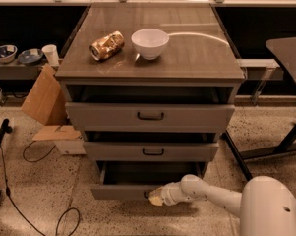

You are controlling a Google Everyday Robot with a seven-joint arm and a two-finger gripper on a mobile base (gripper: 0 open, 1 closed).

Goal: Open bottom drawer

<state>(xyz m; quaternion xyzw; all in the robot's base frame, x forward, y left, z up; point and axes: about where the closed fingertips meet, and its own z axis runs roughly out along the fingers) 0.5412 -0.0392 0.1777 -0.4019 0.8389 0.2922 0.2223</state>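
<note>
At the grey three-drawer cabinet, the shallow grey bottom drawer is seen pulled out; the pale gripper is set against its front, and its grasp cannot be told.

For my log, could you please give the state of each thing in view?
bottom drawer: pulled partly out, interior showing
middle drawer: slightly ajar
top drawer: slightly ajar
can: dented, lying on its side
bowl: upright
gripper: at the bottom drawer's front

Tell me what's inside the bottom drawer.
The bottom drawer is pulled out; its visible interior is dark, with nothing discernible inside. The middle drawer overhangs its rear part, hiding it. The gripper sits at its front panel.
</note>
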